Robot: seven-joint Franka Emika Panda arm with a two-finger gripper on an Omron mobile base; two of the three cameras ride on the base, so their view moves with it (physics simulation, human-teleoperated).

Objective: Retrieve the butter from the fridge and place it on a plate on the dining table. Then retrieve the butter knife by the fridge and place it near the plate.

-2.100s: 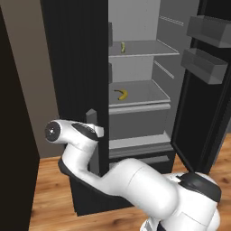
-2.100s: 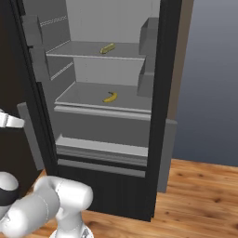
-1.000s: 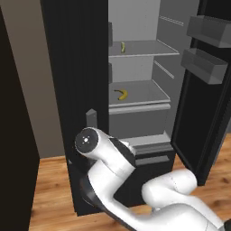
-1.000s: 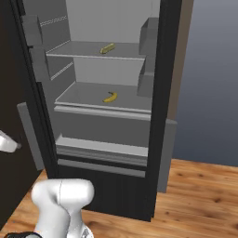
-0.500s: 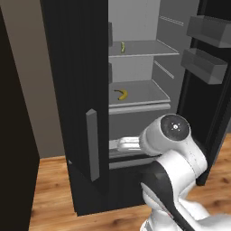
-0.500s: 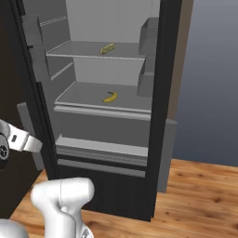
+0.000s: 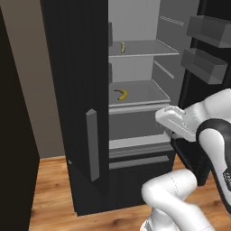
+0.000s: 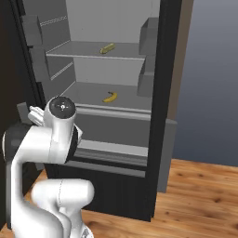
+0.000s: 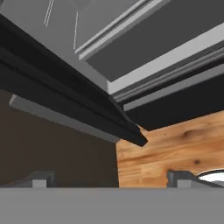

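Left base view: the fridge (image 7: 76,103) stands open with the butter (image 7: 122,46) on the upper shelf and a banana (image 7: 121,94) on the shelf below, and I judge that reaching from my low pose risks taking the banana or striking a shelf edge. Right base view: the butter (image 8: 107,48) lies well above my arm. Hand view: my gripper (image 9: 111,177) has its fingers wide apart and empty, facing the fridge's lower edge and wooden floor (image 9: 175,148).

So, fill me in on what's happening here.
The robot arm is in front of the fridge, whose right door is open. Its gripper is open and holds nothing, about level with the drawer under the lower shelf. The butter lies on the upper shelf and a banana on the shelf below, both untouched.
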